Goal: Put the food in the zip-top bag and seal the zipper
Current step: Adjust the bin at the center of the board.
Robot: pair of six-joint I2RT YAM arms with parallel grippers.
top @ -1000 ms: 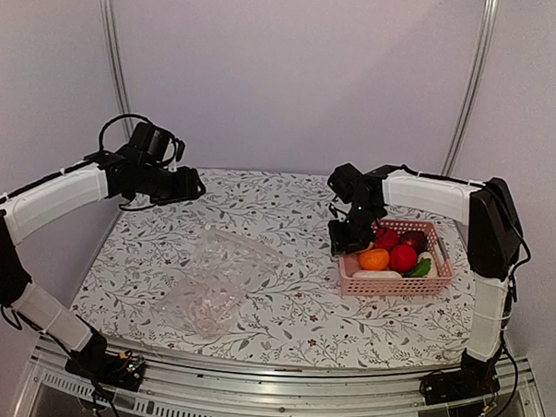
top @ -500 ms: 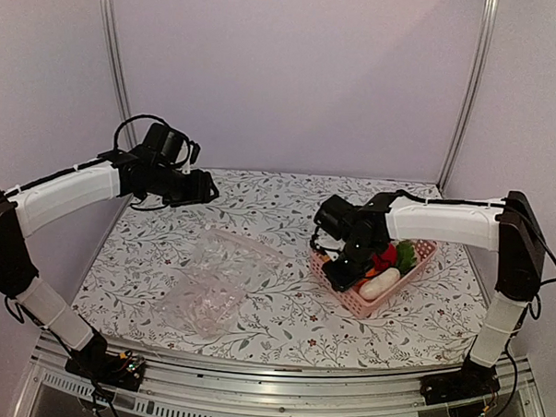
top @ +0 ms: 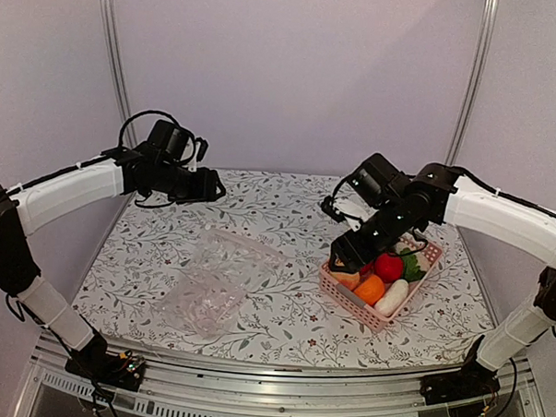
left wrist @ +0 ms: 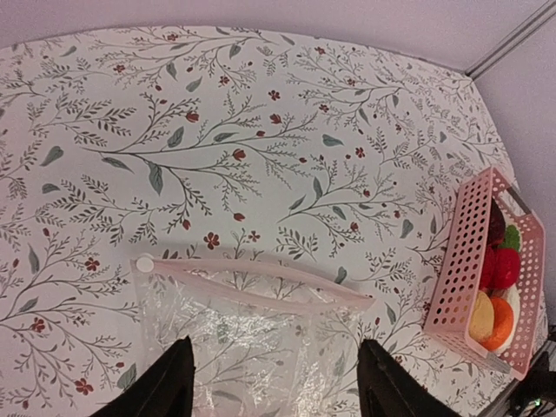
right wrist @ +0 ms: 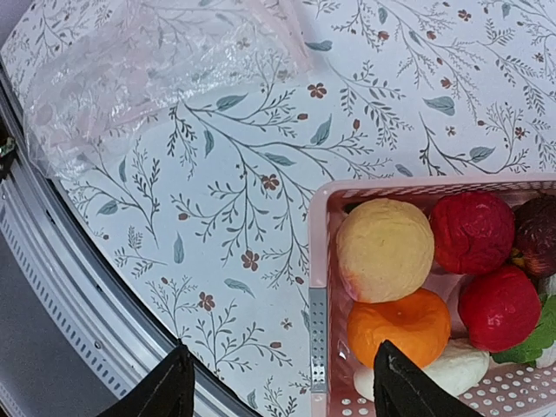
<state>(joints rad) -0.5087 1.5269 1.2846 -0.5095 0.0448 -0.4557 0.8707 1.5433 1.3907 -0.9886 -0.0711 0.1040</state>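
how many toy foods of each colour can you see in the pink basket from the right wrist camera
red balls: 2
orange ball: 1
yellow-tan ball: 1
dark purple ball: 1
white piece: 1
green piece: 1
total: 7

A white tablecloth printed with grey-green leafy sprigs and small red flowers (top: pixel 288 195) covers the rectangular table (left wrist: pixel 104 104). Plain pale lilac-grey wall panels (top: pixel 293 71) close it in behind and at both sides, with two slim silvery metal uprights (top: pixel 113 63) at the back corners. A ribbed aluminium rail (top: pixel 280 379) runs along the near edge. The light is soft and even.
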